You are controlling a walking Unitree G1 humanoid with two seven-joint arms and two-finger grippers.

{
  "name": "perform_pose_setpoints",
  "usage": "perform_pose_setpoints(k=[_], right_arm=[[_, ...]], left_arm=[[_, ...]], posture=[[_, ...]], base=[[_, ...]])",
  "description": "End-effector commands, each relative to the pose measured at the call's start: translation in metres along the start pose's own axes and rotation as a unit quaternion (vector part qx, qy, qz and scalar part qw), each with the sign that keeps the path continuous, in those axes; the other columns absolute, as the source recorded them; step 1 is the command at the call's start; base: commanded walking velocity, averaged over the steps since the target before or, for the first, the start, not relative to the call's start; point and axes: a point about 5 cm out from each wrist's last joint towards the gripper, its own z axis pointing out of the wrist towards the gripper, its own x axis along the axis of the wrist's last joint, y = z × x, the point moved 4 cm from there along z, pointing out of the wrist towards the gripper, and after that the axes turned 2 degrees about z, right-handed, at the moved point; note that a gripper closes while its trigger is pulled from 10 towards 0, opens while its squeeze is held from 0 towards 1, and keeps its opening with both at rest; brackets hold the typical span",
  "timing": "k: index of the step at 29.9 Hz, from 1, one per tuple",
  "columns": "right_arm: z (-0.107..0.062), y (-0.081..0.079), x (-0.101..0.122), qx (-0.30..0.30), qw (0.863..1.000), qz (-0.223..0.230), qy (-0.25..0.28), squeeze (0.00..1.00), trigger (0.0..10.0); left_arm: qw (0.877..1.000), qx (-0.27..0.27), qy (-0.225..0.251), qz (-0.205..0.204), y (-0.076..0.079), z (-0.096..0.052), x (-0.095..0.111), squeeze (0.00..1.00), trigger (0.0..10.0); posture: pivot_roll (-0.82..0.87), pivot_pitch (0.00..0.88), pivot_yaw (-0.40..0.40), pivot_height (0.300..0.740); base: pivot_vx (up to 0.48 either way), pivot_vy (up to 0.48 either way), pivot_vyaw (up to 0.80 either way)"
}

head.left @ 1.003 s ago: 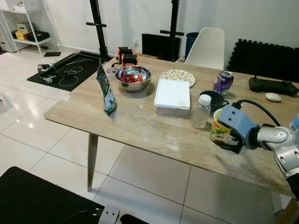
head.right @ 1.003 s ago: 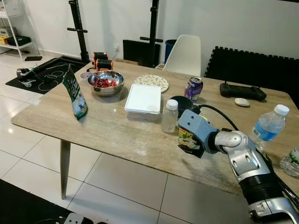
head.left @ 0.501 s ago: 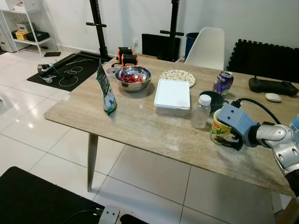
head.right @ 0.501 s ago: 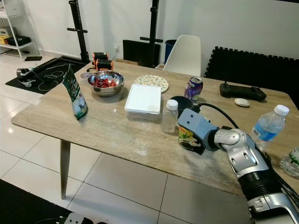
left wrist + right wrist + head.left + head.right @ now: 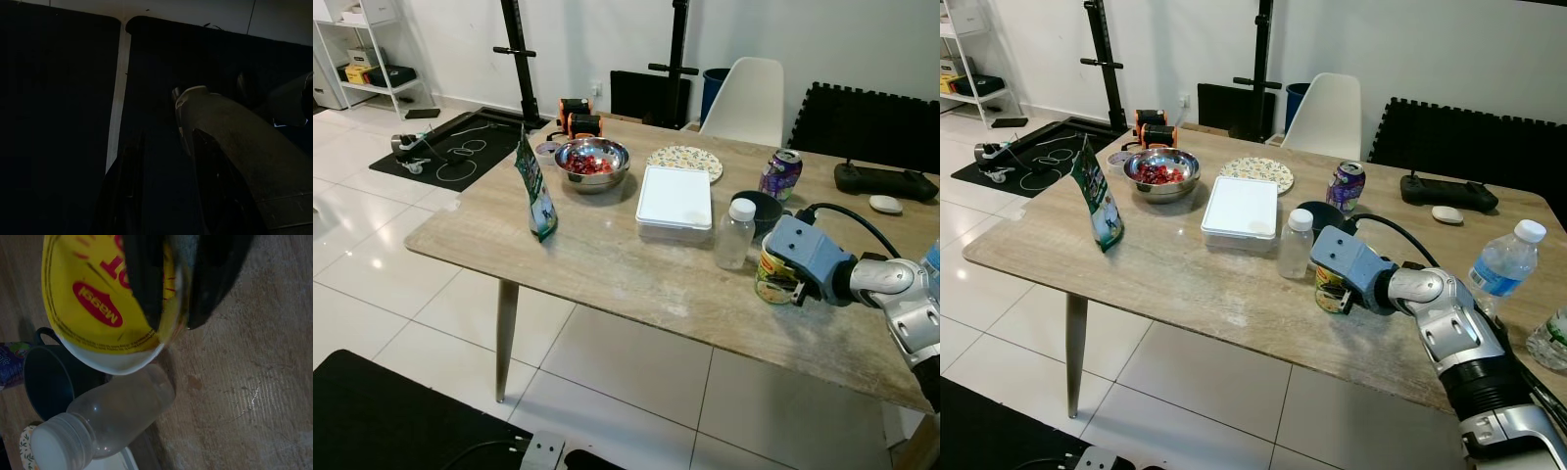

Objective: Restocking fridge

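Right gripper [image 5: 171, 289] pinches the noodle cup [image 5: 771, 275] rim just beside the bottle [image 5: 734, 235]; tilting risks toppling that bottle.

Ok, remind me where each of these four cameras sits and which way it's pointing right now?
Left eye view: on the head, looking forward and down at the wooden table; the right arm reaches in.
Right eye view: its stereo twin, same scene; the right claw is at the yellow Maggi cup.
Left wrist view: very dark, looking along the left claw at black mats.
Right wrist view: looks along its fingers, which grip the cup; it shares the small clear bottle with the eyes.
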Motion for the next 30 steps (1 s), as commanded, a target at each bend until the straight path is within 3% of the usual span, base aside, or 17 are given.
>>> perform_pose_setpoints(k=[1, 9, 19, 22, 24, 30], right_arm=[[-0.003, 0.002, 0.001, 0.0, 1.0, -0.006, 0.003, 0.0, 0.0], [-0.005, -0.004, 0.001, 0.023, 1.0, -0.013, 0.004, 0.0, 0.0], [-0.02, -0.025, 0.012, 0.104, 0.993, -0.034, 0.043, 0.0, 0.0], [-0.029, -0.033, 0.023, 0.135, 0.987, -0.037, 0.077, 0.0, 0.0], [-0.041, -0.048, 0.041, 0.186, 0.974, -0.034, 0.128, 0.0, 0.0], [-0.059, -0.066, 0.066, 0.24, 0.95, -0.031, 0.2, 0.0, 0.0]], left_arm=[[0.999, -0.014, -0.03, 0.003, 0.011, -0.001, -0.018, 0.0, 10.0], [0.999, -0.014, -0.031, 0.002, 0.011, 0.0, -0.018, 0.0, 10.0], [0.999, -0.014, -0.032, 0.001, 0.012, -0.001, -0.02, 0.0, 10.0], [0.999, -0.014, -0.032, 0.001, 0.012, -0.001, -0.02, 0.0, 10.0], [0.999, -0.015, -0.033, 0.001, 0.013, -0.001, -0.02, 0.0, 10.0], [0.999, -0.015, -0.032, 0.002, 0.013, 0.0, -0.019, 0.0, 10.0]], posture=[[-0.05, 0.0, -0.05, 0.74], [-0.05, 0.0, -0.053, 0.74], [-0.06, 0.0, -0.053, 0.74], [-0.06, 0.0, -0.054, 0.74], [-0.06, 0.0, -0.053, 0.74], [-0.06, 0.0, -0.055, 0.74]], base=[[0.0, 0.0, 0.0], [0.0, 0.0, 0.0], [0.0, 0.0, 0.0], [0.0, 0.0, 0.0], [0.0, 0.0, 0.0], [0.0, 0.0, 0.0]])
